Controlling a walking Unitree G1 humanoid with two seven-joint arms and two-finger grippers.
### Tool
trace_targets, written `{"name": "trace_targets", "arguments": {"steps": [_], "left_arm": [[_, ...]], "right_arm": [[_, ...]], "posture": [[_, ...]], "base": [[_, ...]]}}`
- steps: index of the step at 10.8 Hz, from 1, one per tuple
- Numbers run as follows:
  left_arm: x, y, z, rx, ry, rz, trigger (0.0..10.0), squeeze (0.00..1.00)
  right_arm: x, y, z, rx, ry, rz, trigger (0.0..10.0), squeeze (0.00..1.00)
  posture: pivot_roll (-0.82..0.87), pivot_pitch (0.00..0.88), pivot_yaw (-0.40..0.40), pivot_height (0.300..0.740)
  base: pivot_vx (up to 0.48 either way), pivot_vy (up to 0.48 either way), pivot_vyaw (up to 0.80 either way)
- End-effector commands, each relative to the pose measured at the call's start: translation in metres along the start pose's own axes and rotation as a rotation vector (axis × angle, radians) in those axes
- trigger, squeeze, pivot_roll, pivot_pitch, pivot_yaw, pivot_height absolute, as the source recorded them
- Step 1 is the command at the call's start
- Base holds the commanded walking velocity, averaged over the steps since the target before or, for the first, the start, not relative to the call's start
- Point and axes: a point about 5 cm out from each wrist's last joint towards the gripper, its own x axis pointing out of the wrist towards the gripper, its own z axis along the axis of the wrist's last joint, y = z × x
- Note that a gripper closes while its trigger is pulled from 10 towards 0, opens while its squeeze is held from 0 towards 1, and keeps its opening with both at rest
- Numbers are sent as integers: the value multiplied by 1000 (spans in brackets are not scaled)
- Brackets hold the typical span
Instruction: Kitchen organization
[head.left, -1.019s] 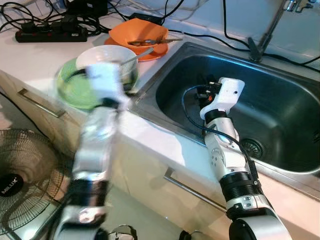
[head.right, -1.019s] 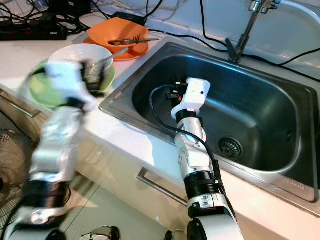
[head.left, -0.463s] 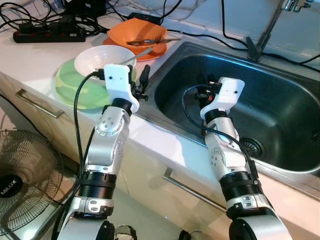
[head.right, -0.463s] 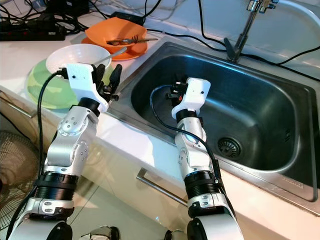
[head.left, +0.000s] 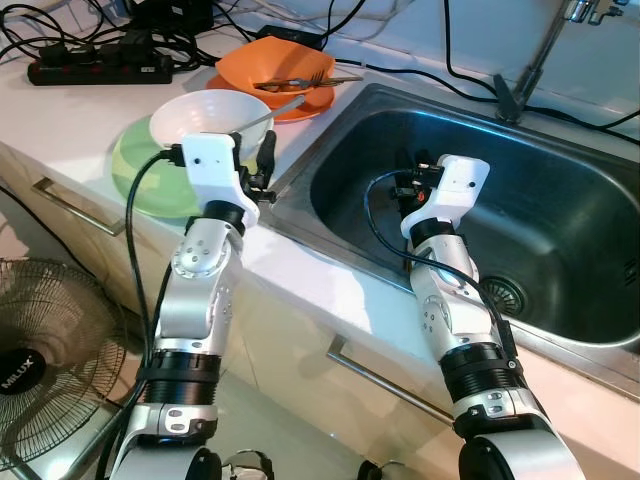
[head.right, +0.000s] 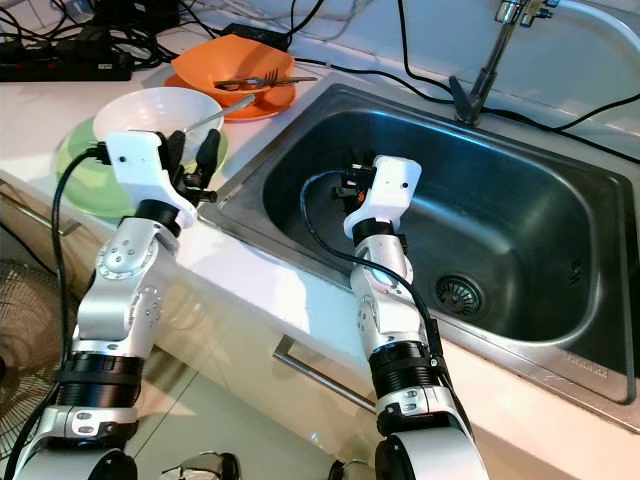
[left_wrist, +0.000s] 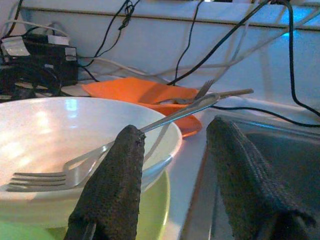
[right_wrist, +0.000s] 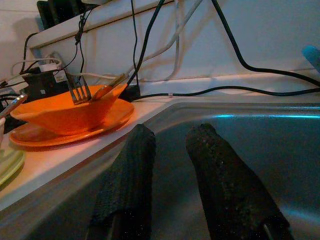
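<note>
The left pincer (left_wrist: 172, 185) hovers with its fingers spread wide and empty, right at the near rim of the white bowl (left_wrist: 45, 125); the step in hand looks like an approach to that bowl or its fork (left_wrist: 75, 167). The next move likely calls for closing on the fork's thin handle, which juts out just past one finger. The bowl sits on a green plate (head.left: 150, 185) on the worktop (head.left: 60, 115). Beyond it lies an orange bowl (head.left: 275, 65) holding cutlery. The right pincer (right_wrist: 170, 180), slightly parted and empty, hangs above the sink (head.left: 560, 200).

White bowl (head.left: 205, 113), green plate (head.left: 140, 175)
</note>
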Motion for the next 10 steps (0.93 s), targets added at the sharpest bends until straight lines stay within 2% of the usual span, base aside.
{"name": "trace_targets", "arguments": {"steps": [1,5,9,10], "left_arm": [[-3,4,1,-3,2,17,10000,0],[-9,14,4,-5,3,60,10000,0],[-22,37,9,12,12,149,10000,0],[-28,47,10,24,15,191,10000,0]], "right_arm": [[-1,-4,-2,-3,7,-18,10000,0],[-1,-5,-2,-5,8,-18,10000,0],[-1,-4,-3,-5,12,-14,10000,0],[-1,-4,-3,-4,15,-11,10000,0]], "posture": [[88,107,-32,740],[89,106,-35,740],[97,109,-40,740],[98,110,-40,740]], "base": [[0,0,0],[0,0,0],[0,0,0],[0,0,0]]}}
